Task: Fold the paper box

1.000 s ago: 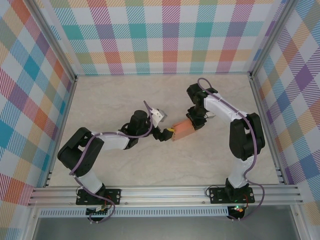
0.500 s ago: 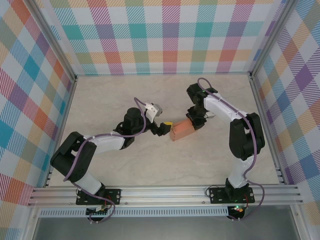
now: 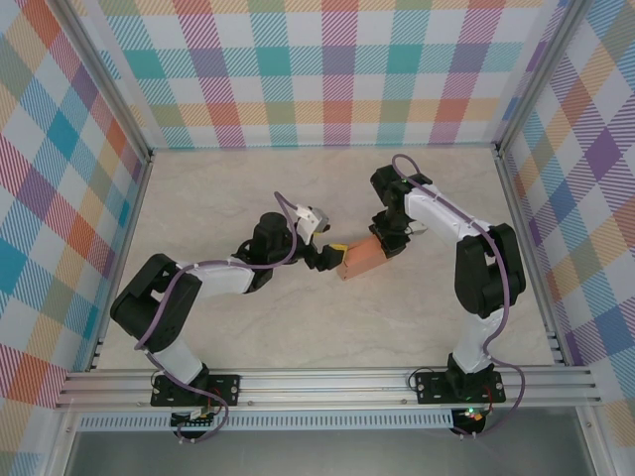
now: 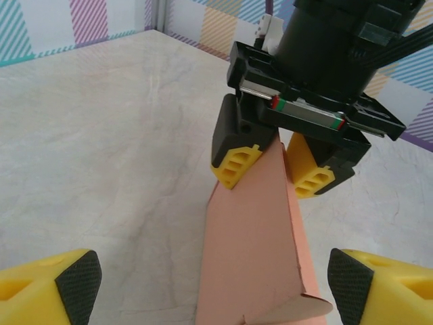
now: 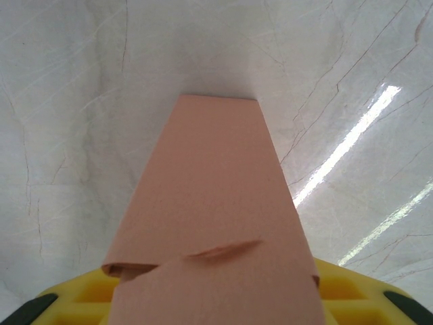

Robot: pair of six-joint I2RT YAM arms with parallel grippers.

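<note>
The salmon-orange paper box (image 3: 360, 258) lies long and flat-sided just above the marbled table in the middle. My right gripper (image 3: 378, 244) is shut on its right end. In the left wrist view the right gripper's yellow fingertips (image 4: 237, 166) pinch the far end of the paper box (image 4: 250, 237). In the right wrist view the paper box (image 5: 206, 196) runs away from my right gripper (image 5: 216, 308), with a tucked flap near the fingers. My left gripper (image 3: 333, 260) is open and straddles the box's left end (image 4: 215, 288), its pads (image 4: 78, 281) apart from the cardboard.
The pale marbled table (image 3: 238, 193) is walled by plaid panels (image 3: 327, 69) at the back and both sides. Aluminium rails (image 3: 327, 385) run along the near edge, where both arm bases are bolted.
My left gripper has shifted slightly at the box's left end, moving up, then right and closer to it, and its jaws have narrowed a little. The right arm holds still.
</note>
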